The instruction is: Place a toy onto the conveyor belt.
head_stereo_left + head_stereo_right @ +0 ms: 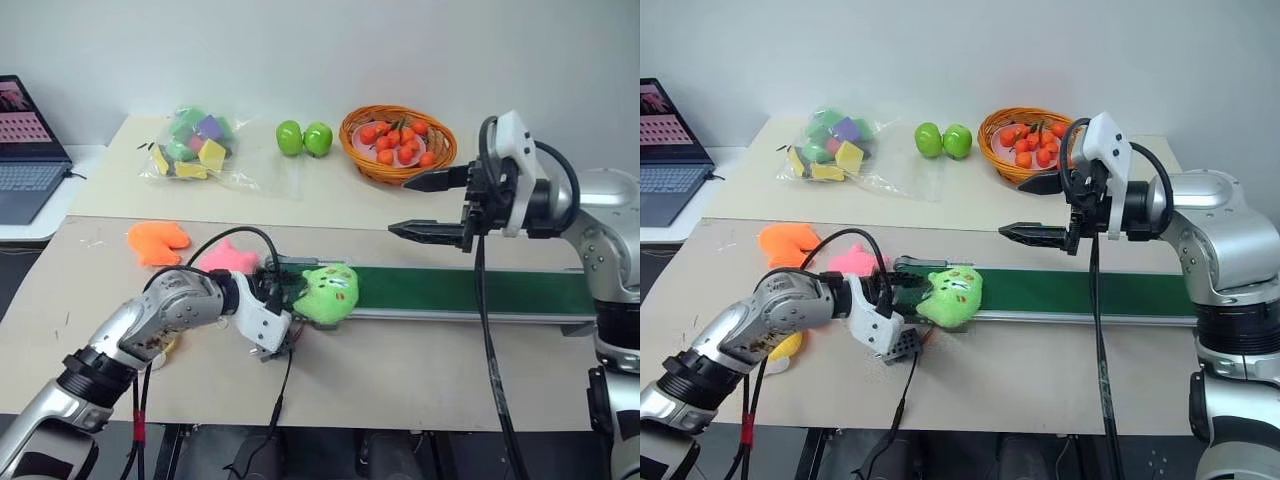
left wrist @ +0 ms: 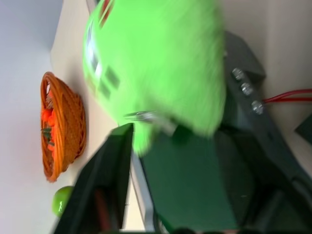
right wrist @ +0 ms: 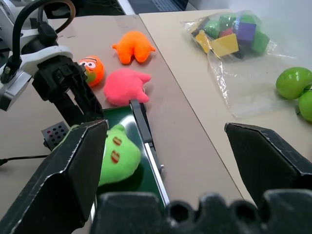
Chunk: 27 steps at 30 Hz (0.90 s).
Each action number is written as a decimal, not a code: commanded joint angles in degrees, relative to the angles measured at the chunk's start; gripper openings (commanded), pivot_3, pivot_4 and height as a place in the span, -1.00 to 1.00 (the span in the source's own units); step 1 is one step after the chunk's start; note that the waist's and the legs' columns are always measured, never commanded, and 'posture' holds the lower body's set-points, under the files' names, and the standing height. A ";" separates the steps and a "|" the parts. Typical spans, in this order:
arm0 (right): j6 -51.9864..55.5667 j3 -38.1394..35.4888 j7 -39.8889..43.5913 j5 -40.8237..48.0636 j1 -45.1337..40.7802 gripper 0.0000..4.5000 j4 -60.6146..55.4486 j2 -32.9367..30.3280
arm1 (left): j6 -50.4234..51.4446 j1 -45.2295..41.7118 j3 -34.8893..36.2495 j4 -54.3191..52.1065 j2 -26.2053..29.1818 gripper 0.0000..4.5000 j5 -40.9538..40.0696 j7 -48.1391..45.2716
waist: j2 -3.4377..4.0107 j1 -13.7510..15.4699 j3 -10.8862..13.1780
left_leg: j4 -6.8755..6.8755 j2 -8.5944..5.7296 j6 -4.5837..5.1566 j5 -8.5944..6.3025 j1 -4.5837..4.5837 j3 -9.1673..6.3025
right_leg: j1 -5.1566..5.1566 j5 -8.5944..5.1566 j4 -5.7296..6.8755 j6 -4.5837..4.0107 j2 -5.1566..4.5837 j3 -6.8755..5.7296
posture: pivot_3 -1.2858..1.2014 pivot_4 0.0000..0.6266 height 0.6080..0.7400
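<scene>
Two head views show the whole setup: the toy (image 1: 328, 293) sits on the near-left end of the conveyor belt (image 1: 470, 290), with the left gripper (image 1: 290, 300) right beside it. Its fingers (image 2: 105, 185) look spread apart on either side of the plush in the left wrist view, though I can't tell if they're touching it. That wrist view also catches the orange basket (image 2: 63, 126) off to one side.

The right gripper (image 1: 425, 205) hangs above the belt with its fingers (image 3: 270, 161) wide and holding nothing. Its wrist view picks up an orange round plush with a face (image 3: 91, 69) near the pink plush (image 3: 126, 85) and the orange plush (image 3: 132, 46).

On the beige surface (image 1: 400, 380) further back are a bag of blocks (image 1: 195, 145) and two green apples (image 1: 304, 138). A laptop (image 1: 28, 150) sits off at the left, plain white wall behind.
</scene>
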 commanded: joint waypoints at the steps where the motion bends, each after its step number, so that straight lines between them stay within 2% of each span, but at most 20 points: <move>1: -0.99 -1.38 0.33 0.08 -1.54 1.00 -0.58 -1.26 | -0.56 -0.98 1.54 1.35 0.34 0.96 -0.52 -0.94 | 0.03 -0.06 -0.02 | 0.00 0.00 0.00 0.00 0.02 0.00 | 0.01 0.00 0.00 0.00 0.00 0.00 | 0.03 -0.52 0.97; 5: -0.93 -1.37 0.58 0.09 -1.55 1.00 -0.66 -1.57 | 9.56 -4.52 7.15 2.92 -2.05 0.96 -7.15 -1.61 | 0.05 -0.05 -0.01 | 0.00 0.00 0.00 0.00 0.06 0.01 | 0.03 0.00 0.05 0.00 0.00 0.00 | 0.03 -0.52 0.97; 10: 0.36 -2.30 2.30 0.81 -0.63 1.00 -1.45 -4.49 | 34.06 -11.23 16.58 1.94 -7.39 0.96 -24.18 -5.59 | 0.07 0.07 0.00 | 0.11 0.02 0.00 0.01 -0.08 -0.08 | 0.01 0.00 0.04 0.01 0.00 -0.08 | 0.03 -0.52 0.97; 12: 1.12 -2.85 3.47 1.24 0.59 1.00 -1.99 -6.71 | 46.98 -13.39 20.37 -0.15 -8.80 0.96 -33.38 -7.49 | 0.10 0.00 0.02 | 0.13 -0.02 -0.02 0.02 -0.14 -0.07 | 0.00 0.00 0.00 0.02 0.00 -0.06 | 0.03 -0.52 0.97; 17: 2.77 -5.65 6.64 2.37 5.79 1.00 -3.63 -13.84 | 72.12 -14.53 27.35 -7.01 -5.51 0.96 -54.69 -14.85 | 0.10 -0.43 0.02 | 0.15 0.00 -0.08 0.05 -0.17 -0.07 | -0.01 -0.02 -0.05 0.06 0.00 -0.04 | 0.03 -0.52 0.97; 22: 3.22 -10.83 8.43 2.45 12.93 1.00 -4.38 -20.55 | 77.38 -11.98 28.71 -11.35 -1.09 0.96 -60.32 -17.53 | 0.11 -0.56 0.02 | 0.13 0.01 0.09 -0.05 -0.09 -0.10 | 0.02 -0.03 0.00 0.06 0.00 -0.03 | 0.03 -0.52 0.97; 27: 2.25 -16.39 6.60 2.34 18.43 1.00 -4.51 -21.84 | 76.53 -11.18 27.98 -12.21 -0.20 0.96 -60.17 -16.51 | 0.11 -0.52 0.02 | 0.12 0.00 0.08 -0.04 0.19 -0.08 | 0.22 -0.02 0.05 0.06 0.00 0.01 | 0.03 -0.52 0.97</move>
